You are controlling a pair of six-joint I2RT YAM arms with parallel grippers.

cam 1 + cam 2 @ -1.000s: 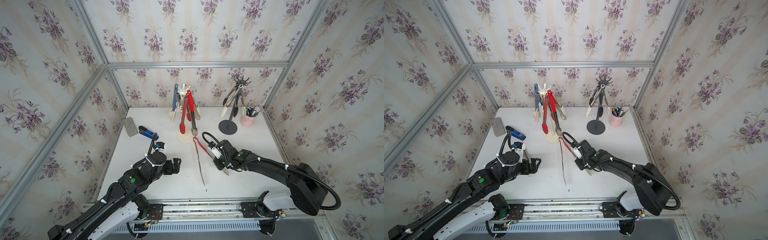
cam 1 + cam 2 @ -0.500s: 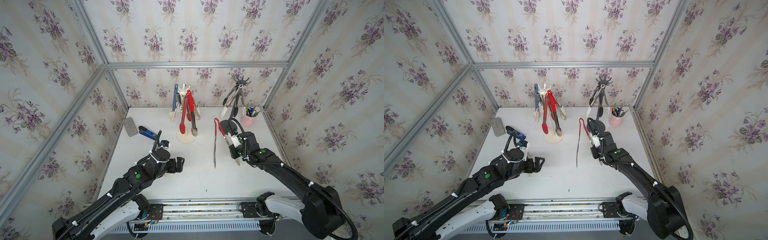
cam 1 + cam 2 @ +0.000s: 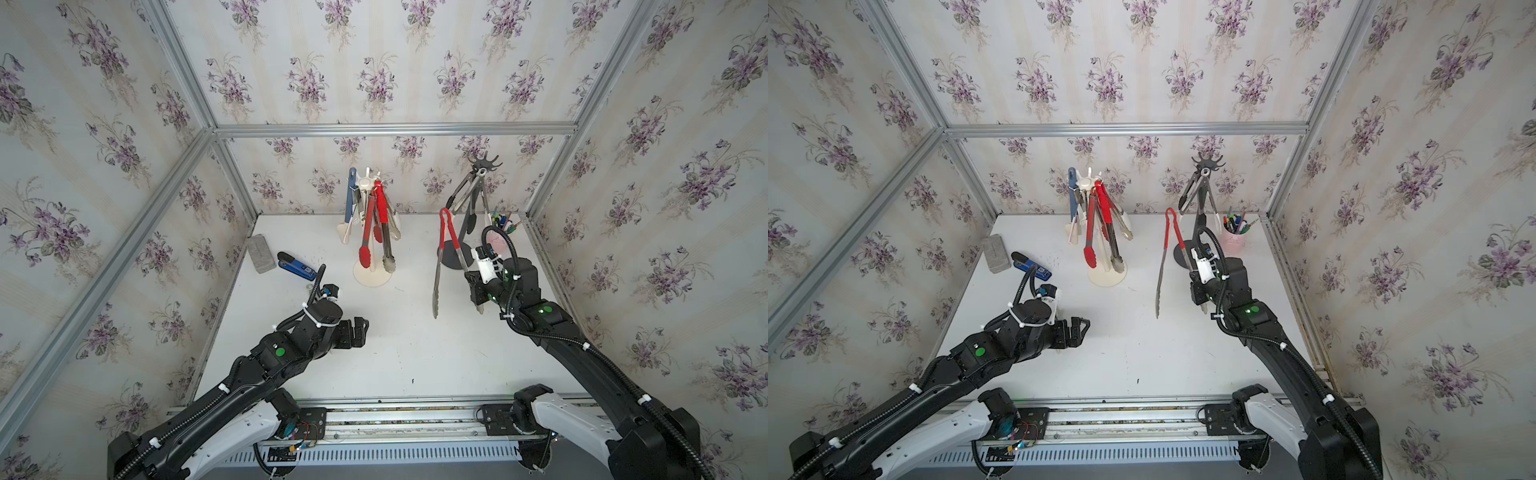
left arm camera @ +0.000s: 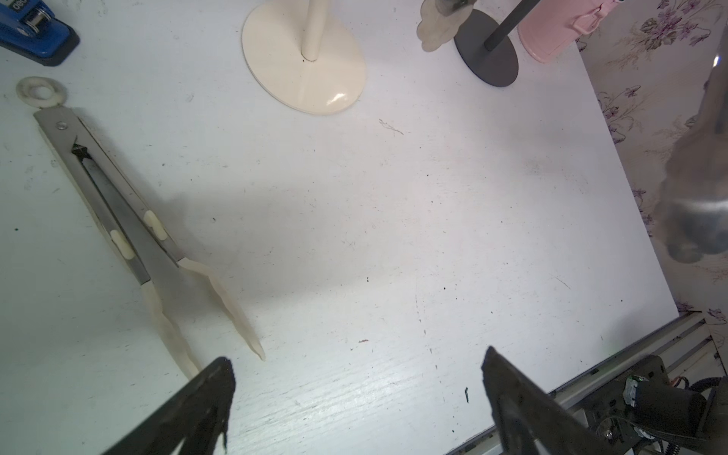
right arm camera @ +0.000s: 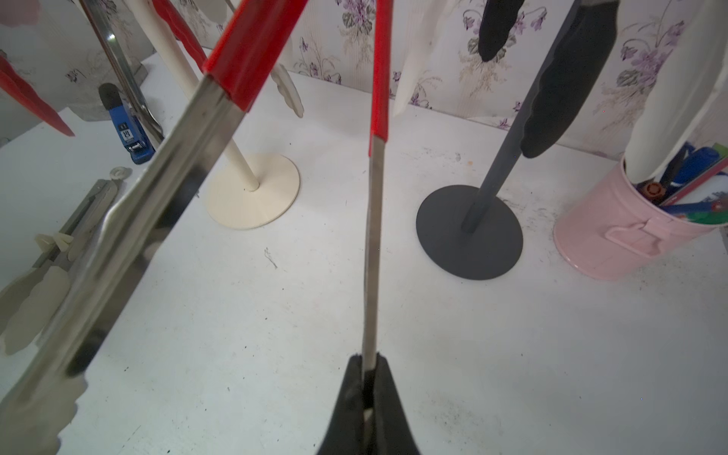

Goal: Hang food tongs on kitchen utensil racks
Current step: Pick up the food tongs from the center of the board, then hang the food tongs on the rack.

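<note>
My right gripper [image 5: 368, 366] is shut on one steel arm of the red-handled food tongs [image 5: 373, 236], which it holds upright above the table with the hinge end up. In both top views these tongs [image 3: 436, 274] [image 3: 1160, 270] hang just left of the black rack [image 3: 482, 164], in my right gripper [image 3: 471, 279]. The cream rack [image 3: 365, 183] carries several tongs, and the black rack also has tongs on it. White-tipped steel tongs [image 4: 130, 220] lie flat on the table beside my open, empty left gripper [image 4: 356, 357], hidden under that arm in the top views.
A pink cup of pens [image 3: 1235, 239] stands right of the black rack's base [image 5: 468, 232]. A blue stapler-like tool [image 3: 295, 266] and a grey block [image 3: 261, 253] lie at the back left. Papered walls close in three sides.
My right arm has lifted the red-handled tongs off the middle of the table, swung them back and right toward the black rack, and turned them upright. My left arm edged forward slightly.
</note>
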